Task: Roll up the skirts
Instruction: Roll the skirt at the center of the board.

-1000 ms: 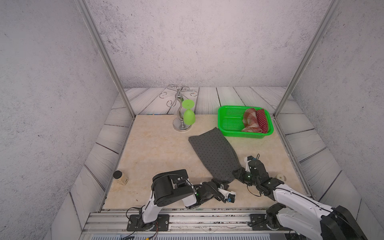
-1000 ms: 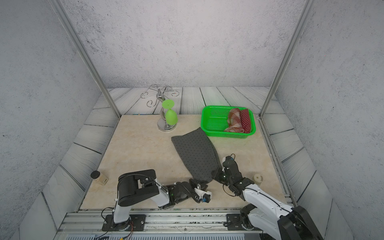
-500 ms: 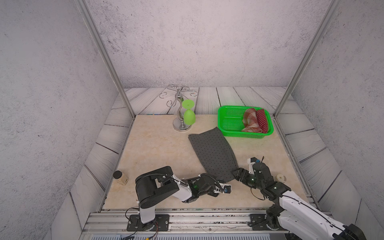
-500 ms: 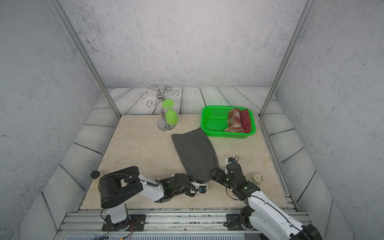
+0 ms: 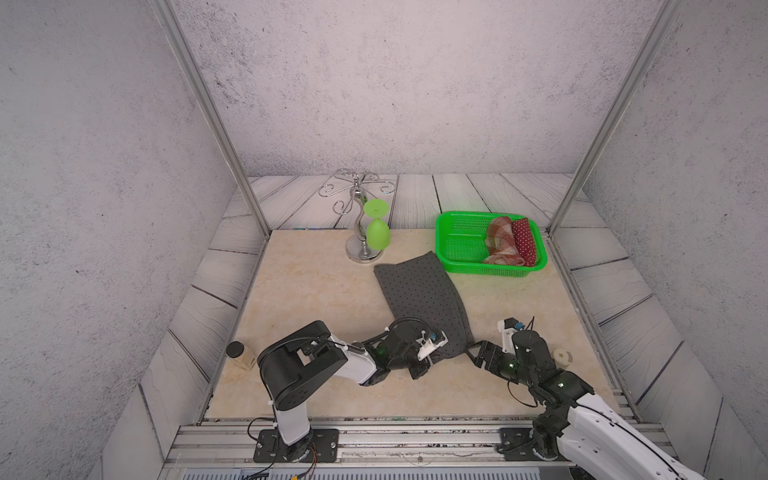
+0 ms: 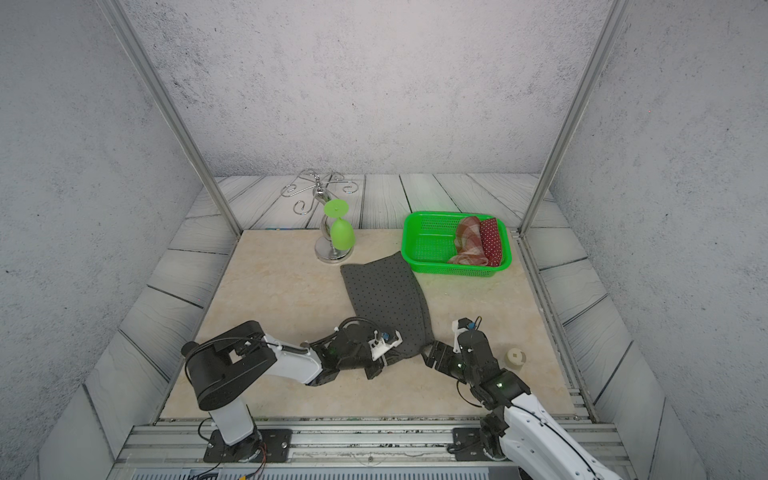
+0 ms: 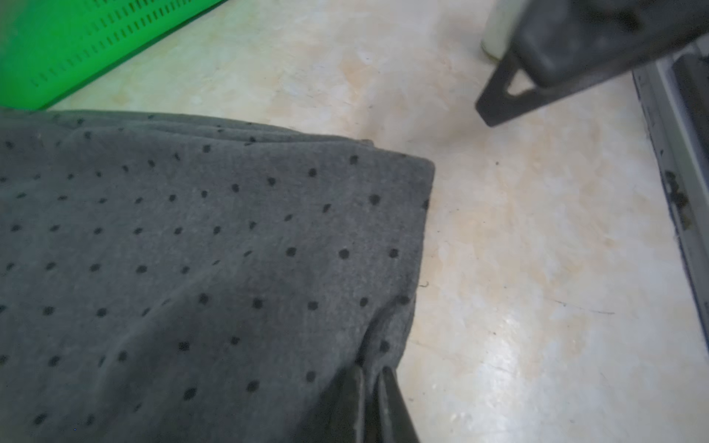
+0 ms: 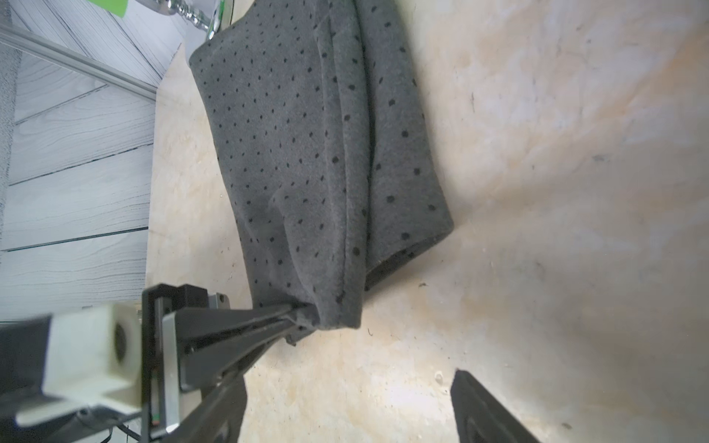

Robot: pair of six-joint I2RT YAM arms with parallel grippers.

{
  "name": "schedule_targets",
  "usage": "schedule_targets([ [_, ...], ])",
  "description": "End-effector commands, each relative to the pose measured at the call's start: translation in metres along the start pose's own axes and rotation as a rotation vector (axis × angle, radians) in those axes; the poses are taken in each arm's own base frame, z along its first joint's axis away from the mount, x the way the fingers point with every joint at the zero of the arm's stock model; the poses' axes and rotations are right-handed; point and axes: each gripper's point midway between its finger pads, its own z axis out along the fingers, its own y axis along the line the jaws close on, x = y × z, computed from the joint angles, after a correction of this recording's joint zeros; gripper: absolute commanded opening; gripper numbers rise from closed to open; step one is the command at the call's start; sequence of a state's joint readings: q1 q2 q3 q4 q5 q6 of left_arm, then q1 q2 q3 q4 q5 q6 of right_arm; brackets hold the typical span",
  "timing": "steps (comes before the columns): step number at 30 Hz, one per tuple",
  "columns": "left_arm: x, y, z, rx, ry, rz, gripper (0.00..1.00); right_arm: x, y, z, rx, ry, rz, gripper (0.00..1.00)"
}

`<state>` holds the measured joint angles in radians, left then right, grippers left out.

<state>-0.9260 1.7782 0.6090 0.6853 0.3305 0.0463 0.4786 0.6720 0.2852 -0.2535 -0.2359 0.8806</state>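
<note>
In both top views, my left gripper (image 5: 434, 360) is pinching the near hem of the grey dotted skirt (image 5: 419, 291). My right gripper (image 5: 474, 358) is standing wide just beside that hem's corner.

Ahead, a green basket (image 5: 457, 253) is holding the plaid skirt (image 5: 500, 243) and red dotted skirt (image 5: 523, 241). A cream spool (image 5: 562, 356) is sitting beside my right wrist.

In the left wrist view, my fingers (image 7: 355, 406) are clamping the hem.

In the right wrist view, my fingers (image 8: 483, 410) are spreading over bare tabletop (image 8: 537, 191).
</note>
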Motion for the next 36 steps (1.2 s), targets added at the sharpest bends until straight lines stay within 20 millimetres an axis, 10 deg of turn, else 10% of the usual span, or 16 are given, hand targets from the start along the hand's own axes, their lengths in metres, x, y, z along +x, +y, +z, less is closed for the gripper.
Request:
schedule_targets([
  [1,-0.009,0.008,-0.001,0.109,-0.025,-0.262,0.0,0.001,0.008,0.003,-0.031,0.026,-0.021,0.85],
  [21,-0.04,0.062,0.0,0.435,-0.276,-0.888,0.0,-0.026,0.021,0.059,-0.069,0.012,0.005,0.86],
  [36,-0.004,0.059,0.009,0.405,-0.204,-0.978,0.0,-0.044,0.019,0.112,-0.103,-0.025,0.143,0.82],
])
